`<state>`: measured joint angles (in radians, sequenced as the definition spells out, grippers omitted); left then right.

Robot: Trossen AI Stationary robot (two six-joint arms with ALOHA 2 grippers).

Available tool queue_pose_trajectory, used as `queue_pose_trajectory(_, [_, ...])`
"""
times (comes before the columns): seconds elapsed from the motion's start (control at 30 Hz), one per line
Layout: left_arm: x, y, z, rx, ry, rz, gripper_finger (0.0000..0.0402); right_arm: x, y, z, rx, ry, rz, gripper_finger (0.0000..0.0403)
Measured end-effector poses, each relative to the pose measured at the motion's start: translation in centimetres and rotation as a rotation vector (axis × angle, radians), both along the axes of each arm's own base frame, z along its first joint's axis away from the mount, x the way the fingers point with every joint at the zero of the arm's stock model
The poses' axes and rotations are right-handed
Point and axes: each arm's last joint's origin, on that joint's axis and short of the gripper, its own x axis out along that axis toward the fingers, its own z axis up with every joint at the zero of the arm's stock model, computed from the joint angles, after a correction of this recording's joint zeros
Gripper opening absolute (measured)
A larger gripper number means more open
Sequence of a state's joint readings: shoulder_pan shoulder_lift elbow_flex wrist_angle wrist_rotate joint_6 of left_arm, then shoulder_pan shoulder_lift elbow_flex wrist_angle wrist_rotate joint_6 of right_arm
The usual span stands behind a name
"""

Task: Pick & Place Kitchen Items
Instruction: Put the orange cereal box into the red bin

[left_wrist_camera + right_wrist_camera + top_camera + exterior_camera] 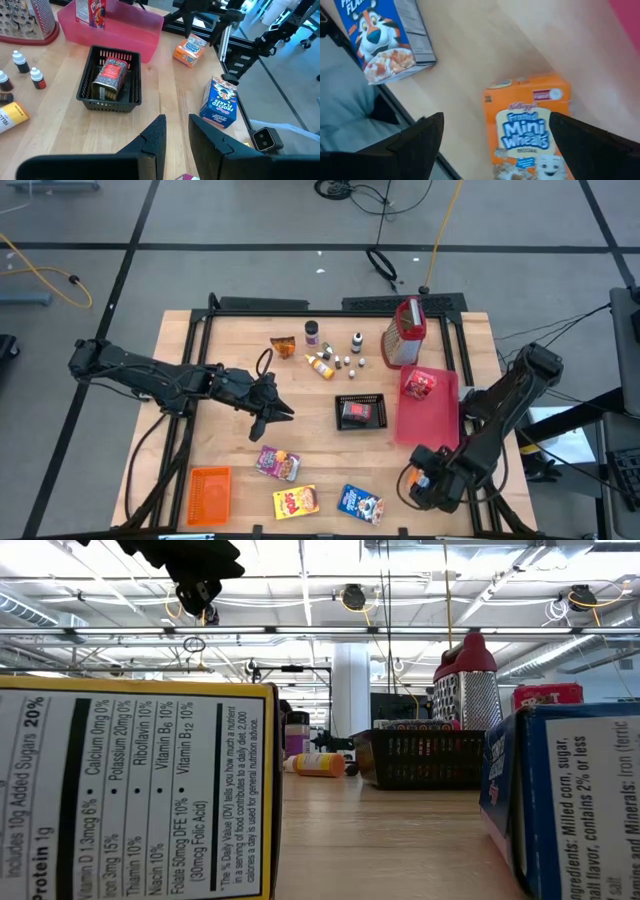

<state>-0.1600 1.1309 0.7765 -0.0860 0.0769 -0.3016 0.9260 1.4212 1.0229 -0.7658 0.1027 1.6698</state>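
The right gripper (492,135) is being held wide open, gripping nothing, over the orange Mini-Wheats cereal box (527,125) lying flat on the wooden table (310,435) near its front right corner. The left gripper (175,132) is being held narrowly parted and empty above mid-table.

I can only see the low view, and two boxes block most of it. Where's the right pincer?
Observer: The right pincer is open just above an orange Mini-Wheats box that lies flat, to the right of the blue Frosted Flakes box.
Operator: Is there anything in the mesh basket?
Observer: Yes, a red-labelled can lies on its side in the black basket.
Operator: And the left pincer?
Observer: The left pincer hovers left of the basket, fingers slightly apart, holding nothing.
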Motion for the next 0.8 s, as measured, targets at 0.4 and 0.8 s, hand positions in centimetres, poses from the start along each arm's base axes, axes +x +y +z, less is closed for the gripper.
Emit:
queue_pose_trajectory(0.4, [-0.1,-0.8,0.0,0.002,-0.001,-0.033,0.0081,-0.8,0.2,-1.4,-0.114,0.078,0.035,0.0357])
queue_pose_trajectory(0.8, [-0.1,-0.7,0.0,0.005,-0.001,-0.006,0.0081,-1.2,1.2,-2.9,-0.173,0.115,0.076,0.0357])
